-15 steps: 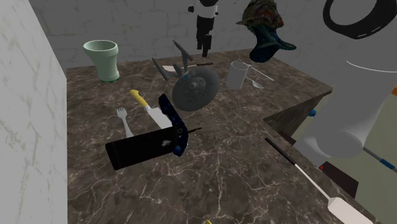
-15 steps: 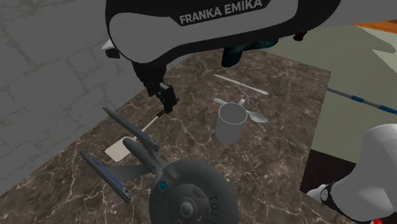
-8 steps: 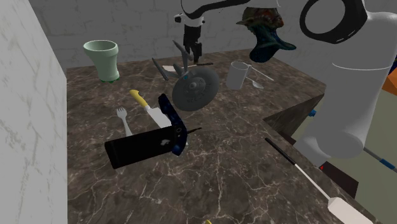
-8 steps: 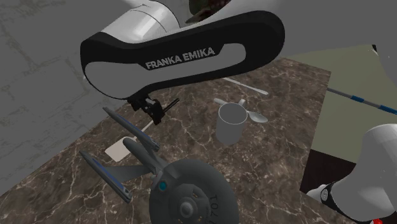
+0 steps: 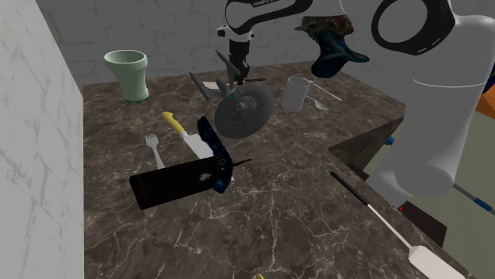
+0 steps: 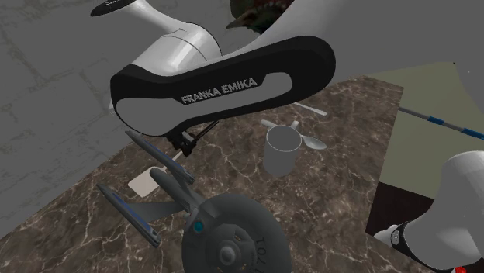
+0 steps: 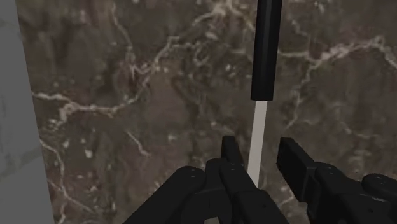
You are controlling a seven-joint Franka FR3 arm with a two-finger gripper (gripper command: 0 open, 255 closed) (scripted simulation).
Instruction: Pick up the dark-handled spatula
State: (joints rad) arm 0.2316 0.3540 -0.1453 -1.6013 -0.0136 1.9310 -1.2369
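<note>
Two black fingers (image 7: 232, 162) of the gripper (image 7: 259, 147) stand apart, and the spatula (image 7: 266, 51) runs through the gap between them. Its pale shaft passes nearer one finger than the other and is not clamped. The dark handle begins just beyond the fingertips. In the shoulder view the spatula lies on the marbled countertop (image 5: 301, 182) at about twelve o'clock from the model spaceship (image 5: 244, 112). Its long axis runs from nine to three o'clock, with the dark end at three, toward the mug (image 5: 296, 93). The gripper hangs over its middle. The closing line appears to cross the shaft squarely, so the coming move probably needs little beyond squeezing and lifting. That grip would land on the shaft, not the handle.
</note>
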